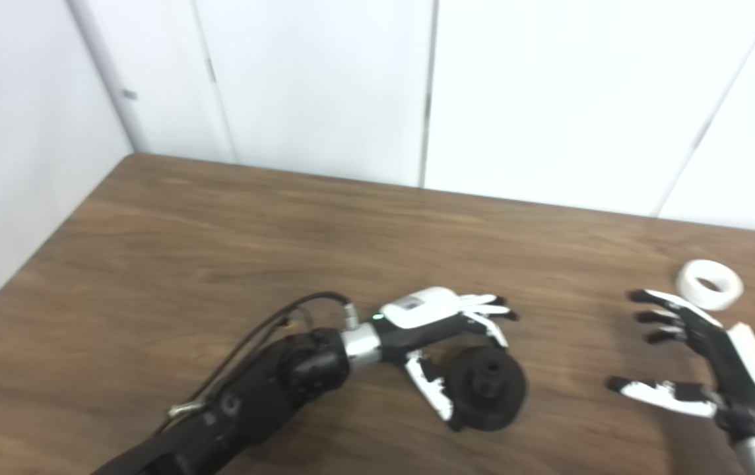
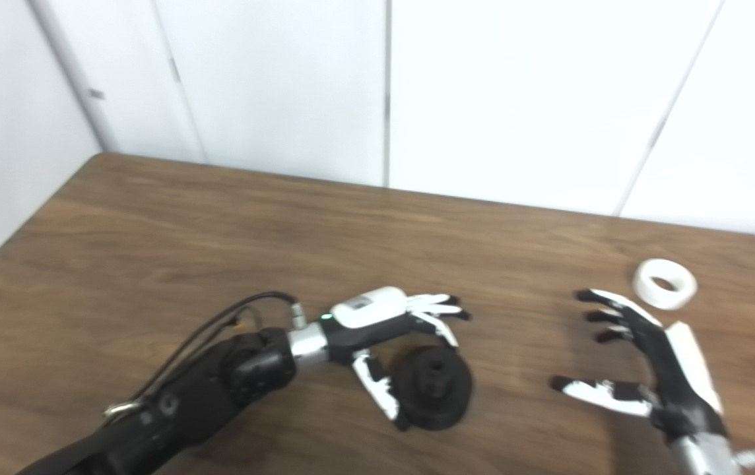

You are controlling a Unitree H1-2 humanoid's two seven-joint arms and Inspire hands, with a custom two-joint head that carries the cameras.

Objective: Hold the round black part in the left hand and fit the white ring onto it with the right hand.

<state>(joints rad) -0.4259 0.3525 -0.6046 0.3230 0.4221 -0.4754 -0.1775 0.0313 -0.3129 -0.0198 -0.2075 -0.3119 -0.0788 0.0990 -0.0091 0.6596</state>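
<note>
Black part (image 1: 488, 389) held in left hand (image 1: 440, 330)

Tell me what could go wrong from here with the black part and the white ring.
1. The left hand is closed around the black part, which lies flat on the table. If the grip is off-centre, the part may slide away instead of staying gripped.
2. The white ring sits behind the open right hand, near its fingertips. A reach could knock it farther back.
</note>
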